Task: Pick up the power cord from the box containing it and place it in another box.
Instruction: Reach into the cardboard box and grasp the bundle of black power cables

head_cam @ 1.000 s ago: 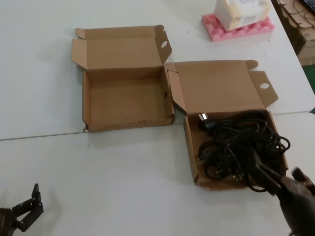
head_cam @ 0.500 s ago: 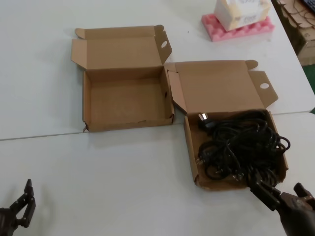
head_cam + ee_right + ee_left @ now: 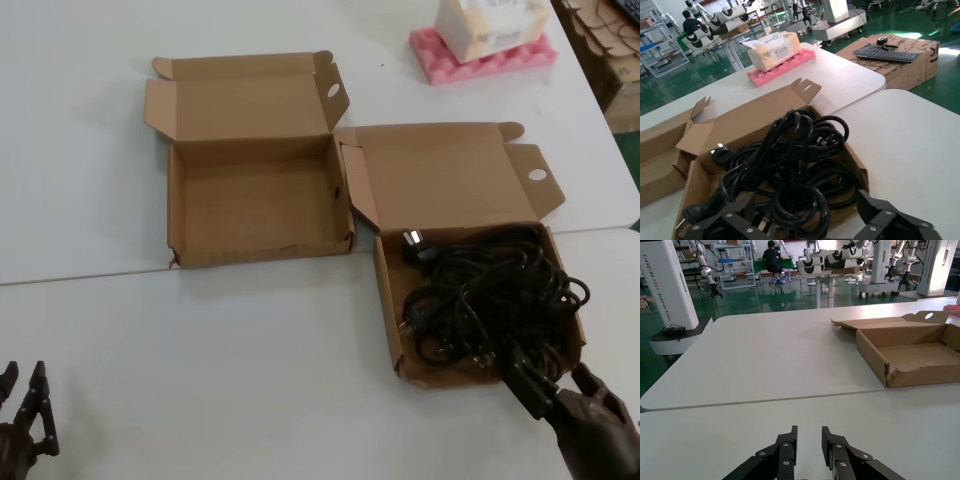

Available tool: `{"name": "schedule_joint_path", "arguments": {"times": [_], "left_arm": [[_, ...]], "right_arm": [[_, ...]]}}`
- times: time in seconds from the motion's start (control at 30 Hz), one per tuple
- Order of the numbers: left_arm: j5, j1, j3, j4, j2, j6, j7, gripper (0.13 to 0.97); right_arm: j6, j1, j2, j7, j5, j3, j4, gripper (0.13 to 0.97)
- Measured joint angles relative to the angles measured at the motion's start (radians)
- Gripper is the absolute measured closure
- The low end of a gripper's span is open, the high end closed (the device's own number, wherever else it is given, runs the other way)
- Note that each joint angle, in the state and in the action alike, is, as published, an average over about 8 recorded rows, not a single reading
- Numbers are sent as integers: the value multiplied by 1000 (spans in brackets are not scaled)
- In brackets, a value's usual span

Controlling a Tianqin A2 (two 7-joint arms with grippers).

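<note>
The right arm has come down since the earlier frames: in the head view the right gripper (image 3: 560,385) sits lower than a second ago, now at the near right corner of the box containing it (image 3: 388,300), fingers spread wide, grasping nothing, one finger over the carton's near edge. Left gripper (image 3: 25,405) is still at the lower left corner, well apart from both cartons, idle. Power cord (image 3: 490,300) lies tangled inside the right carton, plug near its back wall; no loop lifted. Another box (image 3: 175,215) stands empty on the left, lid up, touching its twin at a corner. Pink foam block (image 3: 480,58) with a tissue box sits far back on the white table (image 3: 250,350). Left wrist view: fingers nearly closed on nothing, a narrow gap between them, empty carton ahead. Right wrist view: fingers released either side of the near cord loops, possibly touching one, hard to tell. Descent suggests the grasp is being made; pick not yet made.
</note>
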Motion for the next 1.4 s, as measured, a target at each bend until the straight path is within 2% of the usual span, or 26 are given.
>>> {"name": "schedule_joint_path", "arguments": {"times": [0.13, 0.2, 0.33, 0.6, 0.63, 0.9, 1.03, 1.2, 1.4], "left_arm": [[0, 0, 0, 0, 0, 0, 0, 789], [0, 0, 0, 0, 0, 0, 0, 815], [0, 0, 0, 0, 0, 0, 0, 868], [0, 0, 0, 0, 0, 0, 0, 919], [0, 0, 0, 0, 0, 0, 0, 924], [0, 0, 0, 0, 0, 0, 0, 934], [0, 0, 0, 0, 0, 0, 0, 934], [0, 0, 0, 0, 0, 0, 0, 934], [0, 0, 0, 0, 0, 0, 0, 934]], "right_arm": [[-1, 5, 0, 0, 1, -8, 4, 414], [0, 7, 0, 0, 2, -13, 6, 457], [5, 10, -1, 0, 4, -23, 8, 457], [13, 9, 4, 0, 11, -37, 2, 672], [14, 9, 4, 0, 12, -39, 1, 672], [21, 9, 11, 0, 18, -45, 6, 828], [36, 6, 32, 0, 49, -51, 42, 857], [73, -4, 94, 0, 145, -69, 141, 906], [110, -21, 178, 0, 255, -88, 279, 910]]}}
